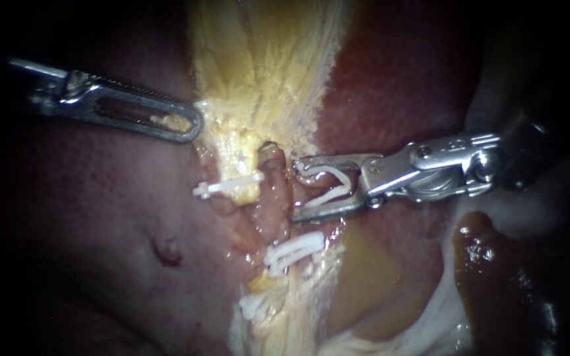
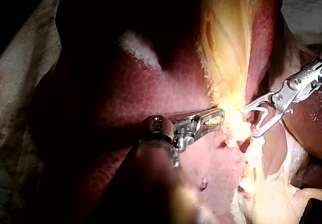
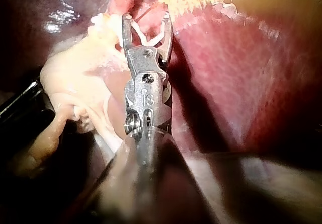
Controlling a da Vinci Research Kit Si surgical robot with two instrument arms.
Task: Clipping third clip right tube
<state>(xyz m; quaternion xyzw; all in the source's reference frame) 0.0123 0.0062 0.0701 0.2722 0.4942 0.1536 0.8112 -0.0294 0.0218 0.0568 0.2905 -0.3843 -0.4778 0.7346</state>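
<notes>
Working over dark red liver (image 1: 100, 217), wet and glossy on every side. Targeting right tube (image 1: 272, 191), standing pink and near upright just below a strip of yellow tissue (image 1: 265, 59). Already wearing lower clip (image 1: 293, 252) further down the tube, with lowest clip (image 1: 255, 306) beyond that, and side clip (image 1: 227, 186) crossing the neighbouring tube to its left.

Carrying open clip (image 1: 330, 195) in right instrument (image 1: 294, 190): jaws standing wide apart, both bearing on the white clip seated between them. Tips sitting just beside the tube, apparently not yet straddling it. Coming in almost square to the tube, wrist straight, shaft leading off to the tube's right.

Holding left instrument (image 1: 189, 122) up and left of the tube, tip lying against the yellow tissue's edge; hold on that tissue not readable.

Risking a partial bite if closing from here, with the tube not yet inside the clip. Also risking pinching liver or stray tissue behind the tube, or crowding the lower clip if sagging downward. Probably needing more reach across the tube before closing.
</notes>
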